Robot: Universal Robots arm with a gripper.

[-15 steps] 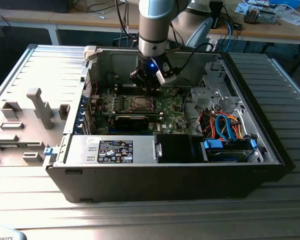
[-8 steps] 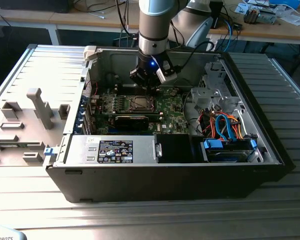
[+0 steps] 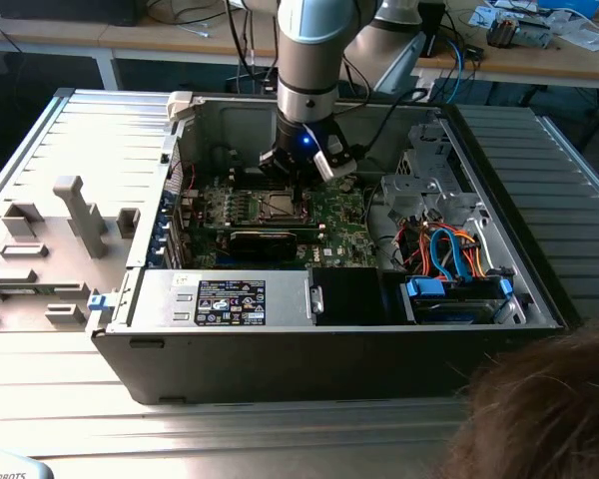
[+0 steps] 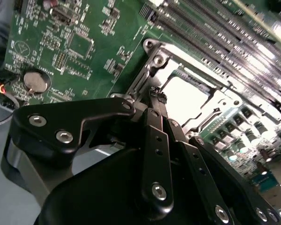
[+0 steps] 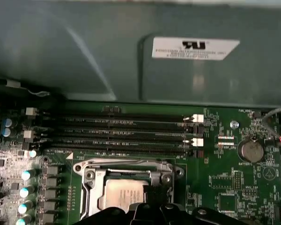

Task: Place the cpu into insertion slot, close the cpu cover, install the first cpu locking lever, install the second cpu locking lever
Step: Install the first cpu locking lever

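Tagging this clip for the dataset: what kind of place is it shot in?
Likely a robotics lab or workshop bench, not a factory line. An open computer case lies on its side on a ribbed metal table, a robot arm reaches into it over the motherboard, and cluttered wooden desks with cables stand behind.

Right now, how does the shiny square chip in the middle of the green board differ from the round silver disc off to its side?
The cpu is square; the coin battery is round. The cpu lies under the cpu cover, a metal frame, while the battery sits in a small open holder. The cpu looks larger. The robot's hand is at the cpu, not the battery. Both are flat silvery metal on the same board.
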